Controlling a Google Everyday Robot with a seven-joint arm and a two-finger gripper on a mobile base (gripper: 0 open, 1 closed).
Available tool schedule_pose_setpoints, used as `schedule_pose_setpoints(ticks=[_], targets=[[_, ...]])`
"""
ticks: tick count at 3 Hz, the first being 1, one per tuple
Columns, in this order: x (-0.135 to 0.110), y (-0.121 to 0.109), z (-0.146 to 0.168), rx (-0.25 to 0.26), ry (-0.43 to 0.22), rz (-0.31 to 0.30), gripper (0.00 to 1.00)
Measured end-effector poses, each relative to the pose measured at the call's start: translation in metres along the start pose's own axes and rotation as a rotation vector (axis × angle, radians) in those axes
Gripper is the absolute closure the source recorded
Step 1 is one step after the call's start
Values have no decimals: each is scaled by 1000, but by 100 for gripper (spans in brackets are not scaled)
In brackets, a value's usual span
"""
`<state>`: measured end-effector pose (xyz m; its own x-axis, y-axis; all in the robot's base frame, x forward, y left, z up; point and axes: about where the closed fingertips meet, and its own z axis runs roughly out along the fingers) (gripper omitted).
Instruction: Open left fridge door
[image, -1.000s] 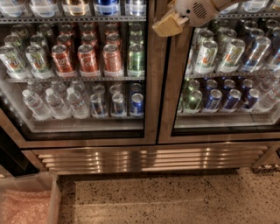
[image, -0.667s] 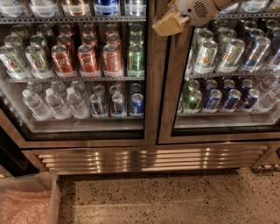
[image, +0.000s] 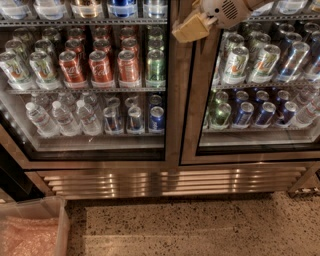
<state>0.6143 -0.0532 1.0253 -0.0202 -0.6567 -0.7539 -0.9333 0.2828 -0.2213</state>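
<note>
We're at the fridge, and the gripper (image: 192, 28) hangs high in the view, right over the steel strip where the two glass doors meet. We cannot tell whether the claw is released or clenched, and nothing shows in its hold.

The left door (image: 95, 95) fills the left half of the view. It looks shut, its frame flush with the right door (image: 260, 90). Red cans (image: 100, 67) and water bottles (image: 62, 117) sit on shelves behind its glass.

Here's what the pull turns on. The left door lies left of and below the claw, and its free edge is the tall upright stile just beside the claw. That edge runs top to bottom, and the hinge is far off on the left side. We judge the claw needs only a slight shift left to catch that edge, then a pull toward us. Drift right and it takes the wrong door.
</note>
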Motion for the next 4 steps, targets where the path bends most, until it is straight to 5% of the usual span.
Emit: schedule_pose_setpoints(ticks=[3, 4], targets=[[-15, 38, -14, -47, -81, -35, 100], [-15, 40, -15, -47, -81, -35, 82]])
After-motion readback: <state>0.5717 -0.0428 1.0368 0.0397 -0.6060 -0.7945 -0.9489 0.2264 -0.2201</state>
